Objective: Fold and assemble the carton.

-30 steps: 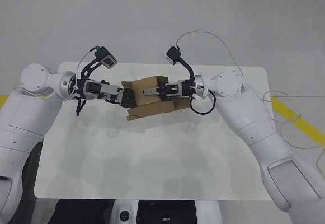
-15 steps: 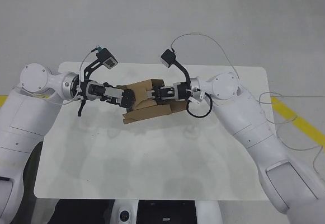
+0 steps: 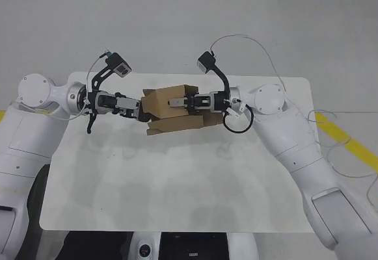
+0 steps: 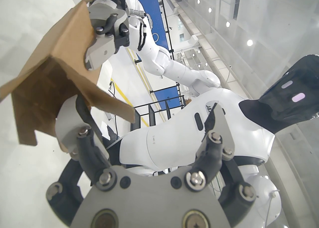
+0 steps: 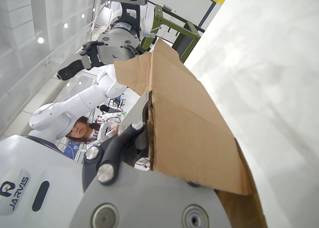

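The left gripper (image 4: 144,114) is gaping wide and gripping nothing. One finger (image 4: 71,116) is resting against the inside of the carton (image 3: 161,99) at its left end, tucked under a loose flap. The other finger (image 4: 218,124) is standing out in open air, well apart from the cardboard.

Over on the other side, the right gripper (image 3: 177,102) is coming in from the right and clamping one of the carton's walls. Its visible finger (image 4: 97,49) is lying flat on the outer face of that panel (the partner finger is hiding behind the cardboard). In the right wrist view the panel's raw edge is running straight in beside that gripper's finger (image 5: 132,124).

The carton itself is sitting between the two grippers, over the far middle of the white table (image 3: 175,188). It is brown, half opened into a box shape, with its top face showing. One flap is sticking out at the left end and more are hanging along the near side. Whether those lower flaps are touching the tabletop, I cannot tell.

Both arms are stretching in from opposite sides and meeting at the carton.
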